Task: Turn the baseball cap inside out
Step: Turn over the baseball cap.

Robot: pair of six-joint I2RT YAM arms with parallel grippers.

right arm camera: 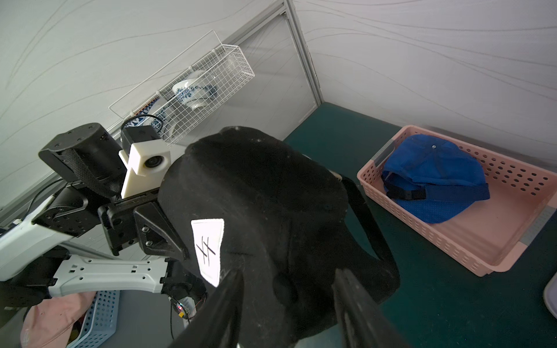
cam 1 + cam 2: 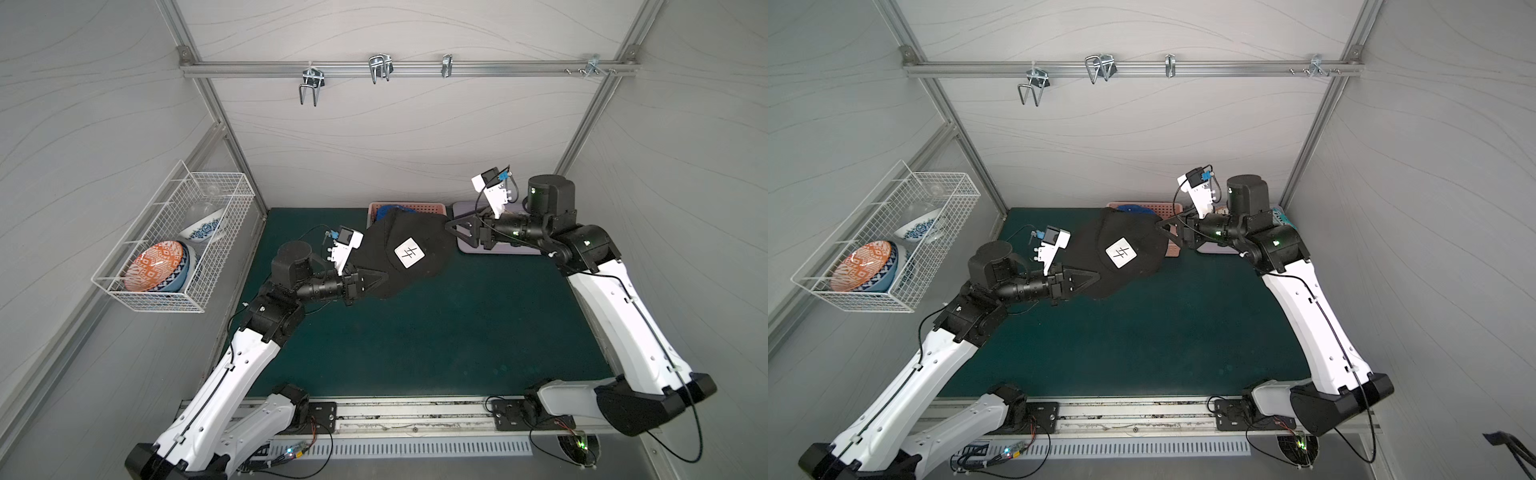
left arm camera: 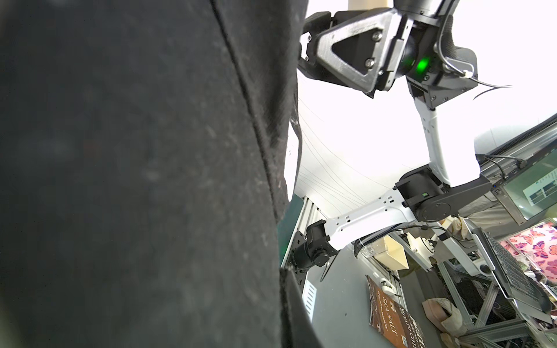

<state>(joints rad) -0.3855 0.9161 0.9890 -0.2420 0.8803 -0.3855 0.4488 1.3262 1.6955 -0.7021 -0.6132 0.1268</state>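
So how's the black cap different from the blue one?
The black cap is held up off the table by the left gripper; the blue cap lies in the pink basket. The black cap shows a white label; the blue cap shows none. Both are baseball caps.

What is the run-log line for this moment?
left gripper: shut on black cap | right gripper: open, astride cap edge | black cap: off mat, white label showing | blue cap: in pink basket

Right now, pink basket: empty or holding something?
Not empty. The right wrist view shows a blue cap lying inside the pink basket, with bare basket floor beside it.
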